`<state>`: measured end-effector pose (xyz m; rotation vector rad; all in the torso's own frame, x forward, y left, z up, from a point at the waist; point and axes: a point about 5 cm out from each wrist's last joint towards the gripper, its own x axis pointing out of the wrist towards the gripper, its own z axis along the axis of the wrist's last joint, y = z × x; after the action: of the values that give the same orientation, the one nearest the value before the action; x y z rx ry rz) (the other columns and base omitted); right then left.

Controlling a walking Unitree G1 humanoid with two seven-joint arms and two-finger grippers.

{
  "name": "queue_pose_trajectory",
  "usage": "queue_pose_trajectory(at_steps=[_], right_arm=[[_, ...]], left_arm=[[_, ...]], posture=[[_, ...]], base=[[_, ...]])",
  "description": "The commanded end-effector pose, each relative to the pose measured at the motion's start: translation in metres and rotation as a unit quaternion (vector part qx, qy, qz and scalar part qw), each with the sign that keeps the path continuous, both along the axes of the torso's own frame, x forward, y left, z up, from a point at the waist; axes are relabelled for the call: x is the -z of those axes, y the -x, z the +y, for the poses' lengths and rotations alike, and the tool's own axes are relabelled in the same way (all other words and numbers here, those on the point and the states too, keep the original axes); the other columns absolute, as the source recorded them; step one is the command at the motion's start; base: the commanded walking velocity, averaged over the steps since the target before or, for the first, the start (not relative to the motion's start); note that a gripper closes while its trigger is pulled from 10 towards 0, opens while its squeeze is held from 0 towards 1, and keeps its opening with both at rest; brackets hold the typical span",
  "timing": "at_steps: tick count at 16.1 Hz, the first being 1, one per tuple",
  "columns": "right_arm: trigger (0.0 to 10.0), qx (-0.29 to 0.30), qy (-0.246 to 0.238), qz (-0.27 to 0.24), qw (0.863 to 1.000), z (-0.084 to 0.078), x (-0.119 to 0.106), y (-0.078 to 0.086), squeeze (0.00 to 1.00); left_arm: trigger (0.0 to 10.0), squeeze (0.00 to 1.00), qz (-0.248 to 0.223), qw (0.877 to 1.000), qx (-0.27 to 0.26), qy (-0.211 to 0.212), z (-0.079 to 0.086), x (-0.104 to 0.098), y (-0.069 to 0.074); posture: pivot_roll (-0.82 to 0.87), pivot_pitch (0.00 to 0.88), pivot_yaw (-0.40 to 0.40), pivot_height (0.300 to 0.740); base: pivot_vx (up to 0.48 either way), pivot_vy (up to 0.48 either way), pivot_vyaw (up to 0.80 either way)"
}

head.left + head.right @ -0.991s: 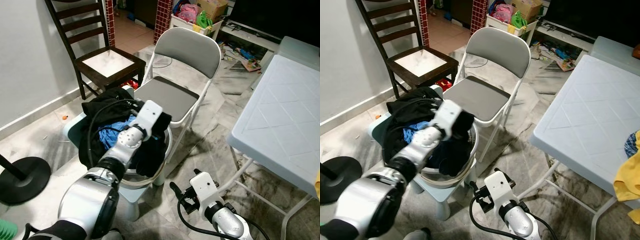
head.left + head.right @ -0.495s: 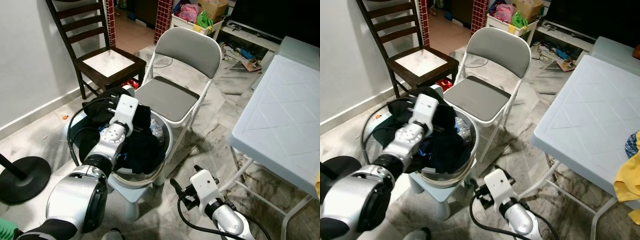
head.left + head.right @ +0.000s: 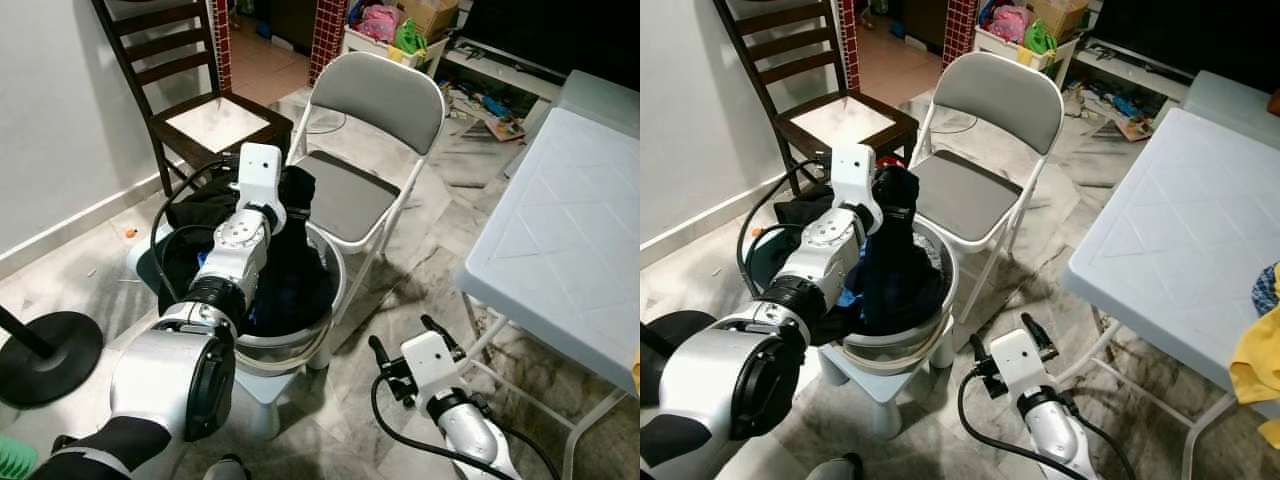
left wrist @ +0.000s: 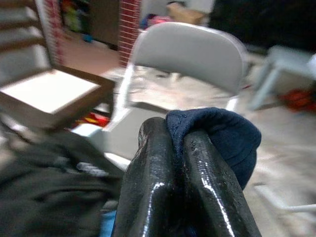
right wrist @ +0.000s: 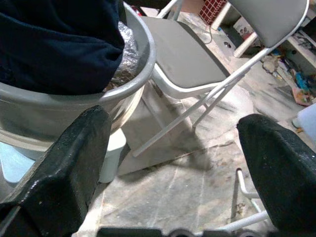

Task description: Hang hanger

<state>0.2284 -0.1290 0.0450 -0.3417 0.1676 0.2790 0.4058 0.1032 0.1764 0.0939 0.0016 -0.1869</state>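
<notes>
My left gripper [image 4: 175,132] is shut on a fold of a dark navy garment [image 4: 217,134]. It holds that garment [image 3: 285,270] up over a grey basin [image 3: 336,272], and the cloth hangs down from the fingers into the basin. More dark clothes [image 3: 195,215] and a bit of blue cloth [image 3: 847,297] lie heaped at the basin's left side. My right gripper [image 3: 410,340] is held well above the floor, to the right of the basin, open with nothing between its fingers [image 5: 69,168].
The basin stands on a small pale stool [image 3: 270,385]. A grey folding chair [image 3: 345,195] is right behind it and a dark wooden chair [image 3: 215,120] further left. A white table [image 3: 570,240] fills the right. A black round base [image 3: 45,355] sits at the left on the floor.
My left gripper has risen and swung back towards the folding chair, pulling the navy garment up out of the basin. The right gripper has drifted a little to the right.
</notes>
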Motion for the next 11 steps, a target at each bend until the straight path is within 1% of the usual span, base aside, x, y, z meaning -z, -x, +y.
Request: queue_pose_trajectory(at_steps=[1, 2, 3, 4, 5, 6, 7, 8, 9, 10, 11], right_arm=[[10.0, 0.006, 0.003, -0.004, 1.000, -0.002, 0.001, 0.000, 0.00], [10.0, 0.007, 0.001, -0.003, 1.000, -0.001, 0.002, 0.001, 0.00], [10.0, 0.007, -0.002, -0.001, 1.000, 0.000, 0.003, 0.002, 0.00], [10.0, 0.007, -0.002, 0.000, 1.000, 0.000, 0.004, 0.004, 0.00], [10.0, 0.007, -0.002, 0.001, 1.000, 0.000, 0.005, 0.005, 0.00], [10.0, 0.007, -0.003, 0.001, 1.000, 0.000, 0.005, 0.006, 0.00], [10.0, 0.005, -0.003, 0.002, 1.000, -0.001, 0.005, 0.007, 0.00], [10.0, 0.000, 0.000, 0.003, 1.000, -0.002, 0.004, 0.007, 0.00], [10.0, -0.004, 0.001, 0.002, 1.000, -0.002, 0.002, 0.006, 0.00], [10.0, -0.007, 0.002, 0.000, 1.000, -0.003, 0.000, 0.005, 0.00], [10.0, -0.009, 0.003, -0.001, 1.000, -0.003, -0.001, 0.004, 0.00]], left_arm=[[9.0, 0.00, -0.039, 0.998, -0.008, -0.055, 0.003, -0.013, -0.003], [10.0, 0.00, -0.034, 0.994, -0.014, -0.106, 0.010, -0.005, -0.001], [10.0, 0.00, -0.024, 0.985, -0.031, -0.171, 0.020, 0.006, 0.001], [10.0, 0.00, -0.009, 0.980, -0.044, -0.193, 0.027, 0.013, 0.002], [10.0, 1.00, 0.019, 0.973, -0.063, -0.221, 0.038, 0.025, 0.005], [10.0, 1.00, 0.031, 0.967, -0.062, -0.244, 0.044, 0.033, 0.008], [10.0, 1.00, 0.039, 0.964, -0.060, -0.258, 0.046, 0.039, 0.010], [10.0, 1.00, 0.063, 0.963, -0.056, -0.254, 0.050, 0.046, 0.013], [10.0, 1.00, 0.038, 0.948, -0.048, -0.311, 0.053, 0.043, 0.013], [10.0, 1.00, 0.002, 0.928, -0.042, -0.370, 0.053, 0.038, 0.012], [10.0, 1.00, -0.013, 0.918, -0.042, -0.395, 0.054, 0.036, 0.011]], posture=[[0.07, 0.109, -0.100, 0.740], [0.07, 0.111, -0.097, 0.740], [0.07, 0.111, -0.097, 0.740], [0.06, 0.113, -0.098, 0.740], [0.06, 0.112, -0.104, 0.740], [0.05, 0.111, -0.108, 0.740], [0.05, 0.110, -0.115, 0.740], [0.05, 0.109, -0.125, 0.740], [0.05, 0.107, -0.134, 0.740], [0.05, 0.107, -0.139, 0.740], [0.05, 0.110, -0.144, 0.740]], base=[[0.000, 0.000, 0.00], [0.000, 0.000, 0.00], [0.000, 0.000, 0.00], [0.000, 0.000, 0.00], [0.000, 0.000, 0.00], [0.000, 0.000, 0.00], [0.000, 0.000, 0.00], [0.000, 0.000, 0.00], [0.000, 0.000, 0.00], [0.000, 0.000, 0.00], [0.000, 0.000, 0.00]])
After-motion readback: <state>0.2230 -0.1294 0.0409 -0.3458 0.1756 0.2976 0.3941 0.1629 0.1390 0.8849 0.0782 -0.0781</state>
